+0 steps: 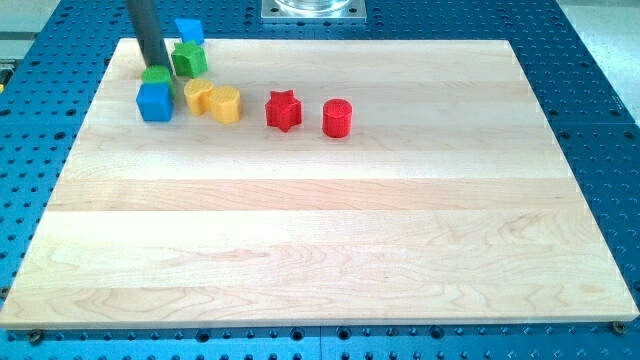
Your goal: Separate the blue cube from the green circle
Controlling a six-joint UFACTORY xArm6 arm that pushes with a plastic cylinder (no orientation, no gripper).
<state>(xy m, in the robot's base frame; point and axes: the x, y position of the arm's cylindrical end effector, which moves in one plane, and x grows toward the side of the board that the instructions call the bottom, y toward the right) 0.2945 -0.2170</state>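
You've got the blue cube point(155, 101) at the board's point(330, 240) top-left, touching the green circle point(156, 75), which sits just above it in view. My tip point(157, 67) is down at the circle's top edge, right beside or touching it; the rod hides the contact, so you can't tell which. No fingers on this rig, just the bare rod, holding nothing.

Tight cluster around it: green star point(189, 58) just right of the circle, another blue block point(189, 31) above that at the board's edge, two yellow blocks point(200, 95) point(226, 103) just right of the cube. Red star point(283, 109) and red cylinder point(338, 118) sit further right, apart.

Risks, as I judge them:
- Push downward from here and the circle likely shoves the cube along with it. No separation.
- Push rightward and the circle runs into the green star or the yellows.
- Push left or up and you're near the board's edge; a block could slide off.
- Off-centre contact lets the circle roll around the tip.

No brands, labels or writing readable.
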